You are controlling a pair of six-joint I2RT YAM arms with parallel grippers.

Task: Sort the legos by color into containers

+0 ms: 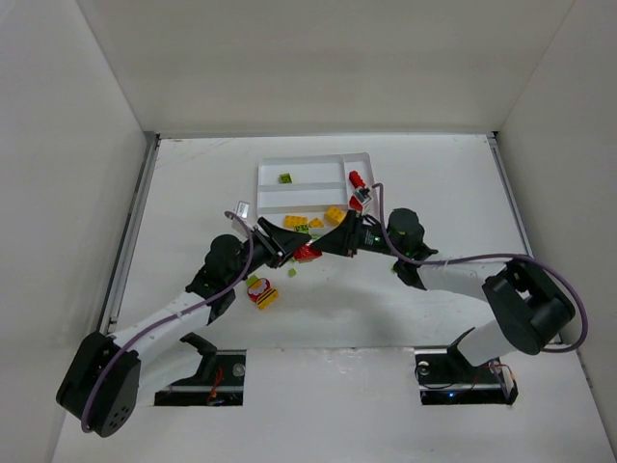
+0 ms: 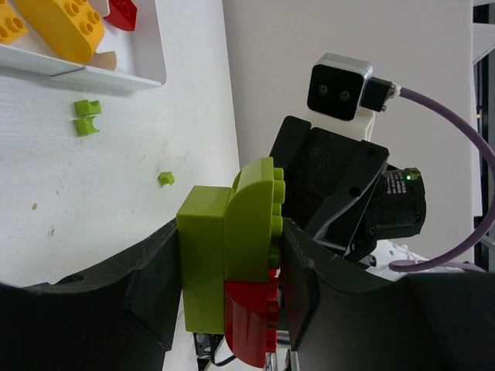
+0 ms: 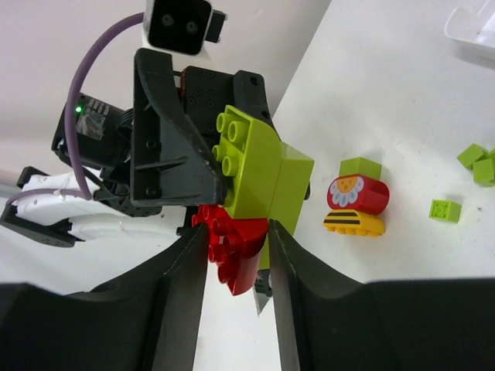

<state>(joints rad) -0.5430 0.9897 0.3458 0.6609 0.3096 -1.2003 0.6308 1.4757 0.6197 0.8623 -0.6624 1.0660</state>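
1. The green-and-red clump (image 1: 303,252) is off the table (image 1: 434,193) at the centre of the top view, just below the tray's lower edge. It is held between the two arms. In the left wrist view it reads as lime green bricks (image 2: 232,232) seated on a red brick (image 2: 251,321).
2. The left end effector (image 2: 228,278) is clamped on the green bricks, with a finger pressing each side. The right end effector (image 3: 236,255) comes from the opposite side and is closed around the red brick (image 3: 232,247).
3. The step in hand looks like pulling red off green. It should go best if the left arm holds firm while the right draws straight away along the stud direction. A slight rocking motion may help, but twisting could make a brick slip out of either grip.
4. The tray (image 1: 265,172) sits at the upper middle of the top view.
   - The top slot holds a green brick (image 1: 285,177).
   - The bottom slot holds yellow bricks (image 1: 334,214).
   - The crosswise slot at the right end holds red pieces (image 1: 356,179).
   - So the red brick likely belongs on the right and the green in the top slot.
5. Another mixed clump (image 1: 260,292) lies on the table at lower left of centre, with small green bits (image 3: 445,209) nearby. Separating the clump low and close to the tray would keep a dropped piece from scattering among them.
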